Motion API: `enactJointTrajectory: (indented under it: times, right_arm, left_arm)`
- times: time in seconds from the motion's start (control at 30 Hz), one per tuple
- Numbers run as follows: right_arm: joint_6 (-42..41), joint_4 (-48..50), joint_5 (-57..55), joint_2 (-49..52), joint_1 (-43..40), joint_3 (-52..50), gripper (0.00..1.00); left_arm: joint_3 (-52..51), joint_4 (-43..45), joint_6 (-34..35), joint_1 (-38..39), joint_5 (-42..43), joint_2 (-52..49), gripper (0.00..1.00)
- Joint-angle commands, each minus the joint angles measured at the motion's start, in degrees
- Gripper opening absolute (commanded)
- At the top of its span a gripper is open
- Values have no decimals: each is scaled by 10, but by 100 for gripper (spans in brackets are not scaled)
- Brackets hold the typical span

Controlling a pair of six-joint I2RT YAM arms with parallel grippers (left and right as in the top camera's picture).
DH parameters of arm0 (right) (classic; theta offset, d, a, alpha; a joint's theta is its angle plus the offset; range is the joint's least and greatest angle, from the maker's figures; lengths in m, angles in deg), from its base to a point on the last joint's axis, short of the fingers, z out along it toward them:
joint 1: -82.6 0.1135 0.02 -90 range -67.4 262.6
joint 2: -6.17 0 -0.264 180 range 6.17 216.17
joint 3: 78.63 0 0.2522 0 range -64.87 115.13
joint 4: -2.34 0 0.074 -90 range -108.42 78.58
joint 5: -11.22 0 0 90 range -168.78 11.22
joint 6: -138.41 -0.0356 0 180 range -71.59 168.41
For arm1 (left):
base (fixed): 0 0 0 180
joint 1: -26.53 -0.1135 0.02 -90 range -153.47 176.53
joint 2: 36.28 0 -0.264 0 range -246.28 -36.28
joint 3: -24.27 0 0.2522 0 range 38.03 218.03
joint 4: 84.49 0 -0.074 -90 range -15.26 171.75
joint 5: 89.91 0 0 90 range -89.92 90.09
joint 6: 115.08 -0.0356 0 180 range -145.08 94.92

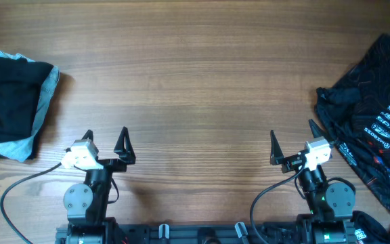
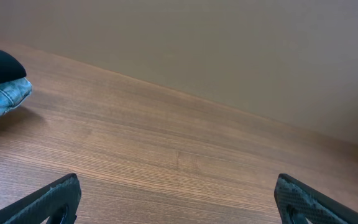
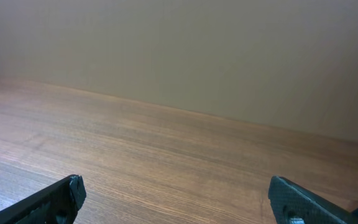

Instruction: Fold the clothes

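- The wooden table fills the overhead view, and its middle is bare wood grain.
- The black jersey, with thin orange swirls and white and red logos, lies crumpled at the table's right edge. It runs from the far right corner down towards the near side, and part of it is out of frame.
- A pile of plain black and light blue clothes sits at the left edge, well apart from the jersey. In the left wrist view its blue edge shows at far left.
- The right gripper hangs near the table's front edge, released, its jaws spread wide with nothing between them. It is just beside the jersey's near edge, not touching it.
- The left gripper is near the front edge too, likewise released and holding nothing, to the right of the pile.
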Motion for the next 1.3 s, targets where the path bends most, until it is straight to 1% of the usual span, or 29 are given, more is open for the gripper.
enactJointTrajectory:
  times: [0.0, 0.7, 0.77, 0.87, 1.0, 1.1, 1.2, 1.27]
  right_arm:
    - [5, 3, 7, -2, 3, 0, 100]
    - [3, 3, 8, -2, 3, 0, 100]
    - [-17, 3, 7, -2, 3, 0, 100]
    - [-57, 2, 5, -2, 3, 1, 100]
    - [-57, -16, -17, 8, 3, 29, 100]
    - [-57, -22, -33, 46, 3, 66, 100]
    - [-58, -25, -38, 139, 3, 128, 100]
    - [-61, -47, -45, 223, 3, 185, 100]
  left_arm:
    - [-5, -1, 0, 2, -8, 6, 100]
    - [-5, -1, 0, 2, -8, 6, 100]
    - [-5, 0, 0, 2, -8, 6, 100]
    - [-5, 23, 0, 2, -9, 6, 100]
    - [-5, 49, 3, 2, 23, 6, 100]
    - [-5, 44, 3, 2, 55, 5, 100]
    - [13, -8, 3, 2, 55, -14, 100]
    - [40, -41, 3, 2, 55, -49, 100]
